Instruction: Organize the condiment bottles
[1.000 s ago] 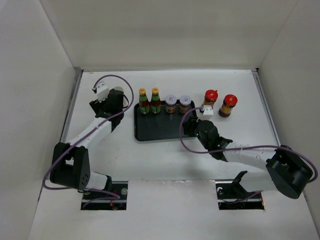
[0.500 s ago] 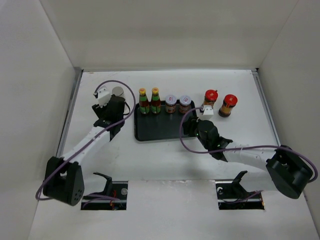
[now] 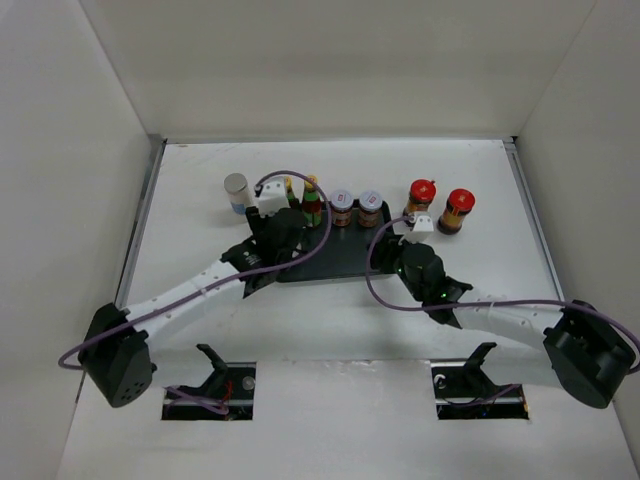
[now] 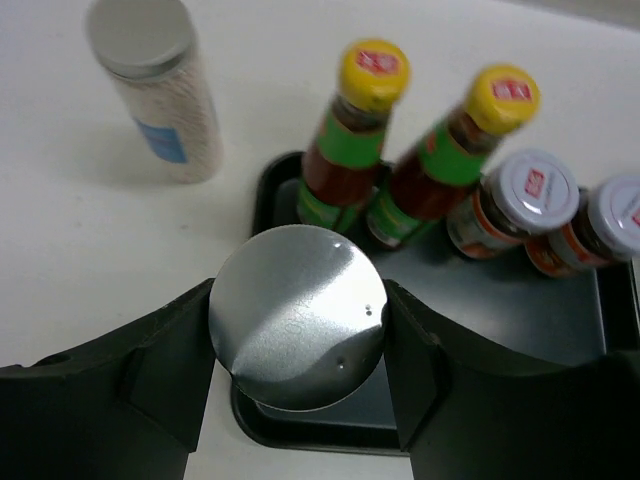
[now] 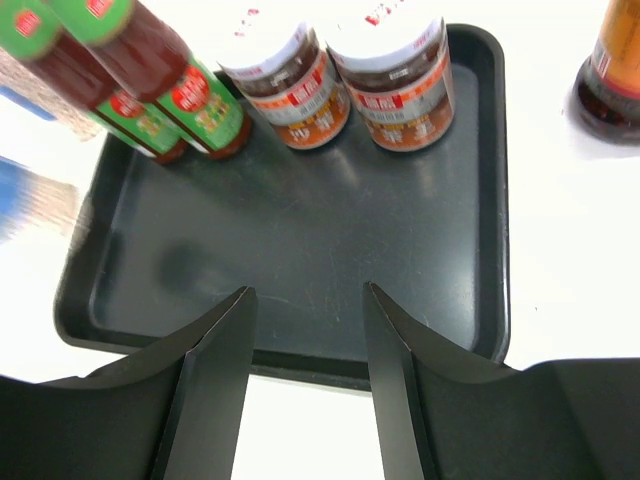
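**Shaker in the grip, over the tray's corner**

A white table (image 3: 470,170) boxed in by white walls (image 3: 330,70) carries a black tray (image 5: 330,230) in its middle. The step in hand looks like carrying a grey-topped shaker (image 4: 297,330) to the tray. The left gripper (image 4: 300,300) is clenched on it, one finger pressed to each side of its shiny lid. Below the jaws lies the tray's near left corner, so the shaker hangs over the rim, not yet set down.

Ahead of the jaws, two yellow-capped bottles (image 4: 350,140) stand in the tray's far row. Ahead and to their right are two pale-lidded jars (image 4: 525,195). A second shaker (image 4: 155,90) stands upright on the bare table, ahead and to the left of the jaws, outside the tray.

The right gripper (image 5: 307,295) hovers over the tray's near edge with its jaws apart and nothing between them. Two red-lidded jars (image 3: 422,195) wait on the table outside the tray, ahead and to the right of those jaws.

The next move probably calls for bringing the shaker fully inside the rim, lowering it upright onto bare tray floor short of the bottles, then letting go.
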Controlling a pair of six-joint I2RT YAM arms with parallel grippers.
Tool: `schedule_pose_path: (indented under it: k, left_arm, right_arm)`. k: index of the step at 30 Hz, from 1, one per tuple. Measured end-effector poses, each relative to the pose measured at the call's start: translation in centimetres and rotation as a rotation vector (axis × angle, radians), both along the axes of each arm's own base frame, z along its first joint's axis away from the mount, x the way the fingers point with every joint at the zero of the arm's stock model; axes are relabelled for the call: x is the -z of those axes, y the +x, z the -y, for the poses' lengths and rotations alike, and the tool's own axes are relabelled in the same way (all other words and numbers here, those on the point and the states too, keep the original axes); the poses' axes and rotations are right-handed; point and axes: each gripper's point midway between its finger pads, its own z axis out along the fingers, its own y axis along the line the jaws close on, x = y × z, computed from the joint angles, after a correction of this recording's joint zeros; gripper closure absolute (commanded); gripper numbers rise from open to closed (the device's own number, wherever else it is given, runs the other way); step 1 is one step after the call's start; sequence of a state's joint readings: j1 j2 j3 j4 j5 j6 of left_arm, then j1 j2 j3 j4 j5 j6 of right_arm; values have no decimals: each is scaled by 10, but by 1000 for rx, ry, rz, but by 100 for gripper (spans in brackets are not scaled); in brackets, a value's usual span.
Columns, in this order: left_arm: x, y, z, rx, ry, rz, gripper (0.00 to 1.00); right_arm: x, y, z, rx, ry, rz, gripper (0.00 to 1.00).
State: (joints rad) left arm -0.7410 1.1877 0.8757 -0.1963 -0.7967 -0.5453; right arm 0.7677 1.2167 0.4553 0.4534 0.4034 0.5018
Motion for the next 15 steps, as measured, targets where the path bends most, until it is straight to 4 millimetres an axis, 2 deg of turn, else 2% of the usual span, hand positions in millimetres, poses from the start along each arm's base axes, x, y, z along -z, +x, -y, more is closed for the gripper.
schedule_pose_path:
  k: [2, 5, 15]
  left_arm:
    - [14, -1, 22, 54, 18, -27, 58]
    - [33, -2, 39, 95, 43, -63, 58]
    - [45, -3, 41, 85, 66, -48, 57]
  right_arm:
    - [-5, 0, 0, 0, 11, 11, 47]
    - [-9, 0, 0, 1, 19, 20, 47]
    - [-9, 0, 1, 1, 18, 19, 47]
